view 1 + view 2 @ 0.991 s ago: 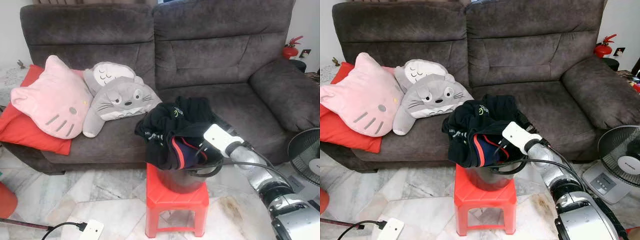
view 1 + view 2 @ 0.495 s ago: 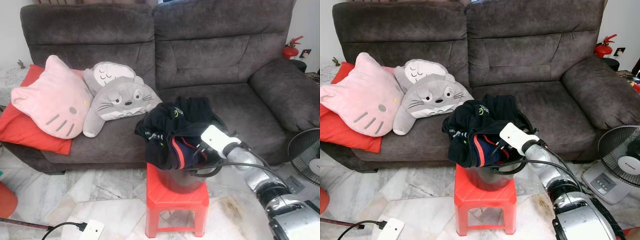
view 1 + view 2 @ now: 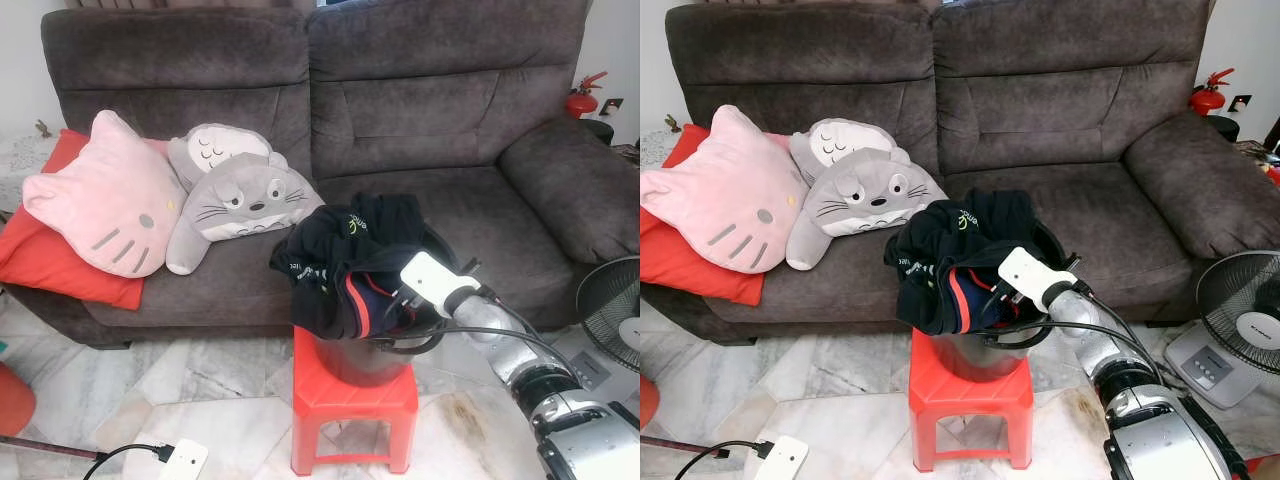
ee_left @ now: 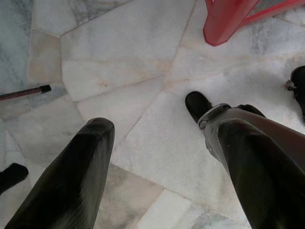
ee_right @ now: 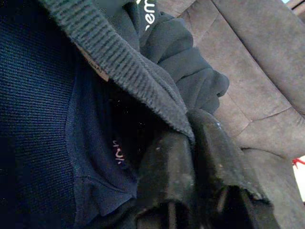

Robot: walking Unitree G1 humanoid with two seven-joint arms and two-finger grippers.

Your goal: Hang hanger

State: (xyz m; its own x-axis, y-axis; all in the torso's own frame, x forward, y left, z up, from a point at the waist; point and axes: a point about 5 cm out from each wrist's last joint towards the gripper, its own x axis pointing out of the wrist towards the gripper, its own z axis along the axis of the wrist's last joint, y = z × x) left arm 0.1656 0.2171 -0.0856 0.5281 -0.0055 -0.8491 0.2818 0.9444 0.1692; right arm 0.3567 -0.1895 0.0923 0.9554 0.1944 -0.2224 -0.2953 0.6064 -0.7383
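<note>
Matt knitted cloth clothes (image 3: 345,262); glossy red plastic stool (image 3: 352,395); plush velvety sofa (image 3: 400,120); polished marble floor (image 4: 143,90).

Tight spot at the bucket

Your right gripper (image 5: 190,157) is squeezed in among the dark clothes (image 3: 345,255) filling the bucket (image 3: 365,365); the sofa (image 3: 450,130) blocks behind.

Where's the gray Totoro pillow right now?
The gray Totoro pillow lies on the left seat of the dark sofa, leaning against the pink cat pillow on its left, with the bucket of dark clothes in front to its right.
</note>
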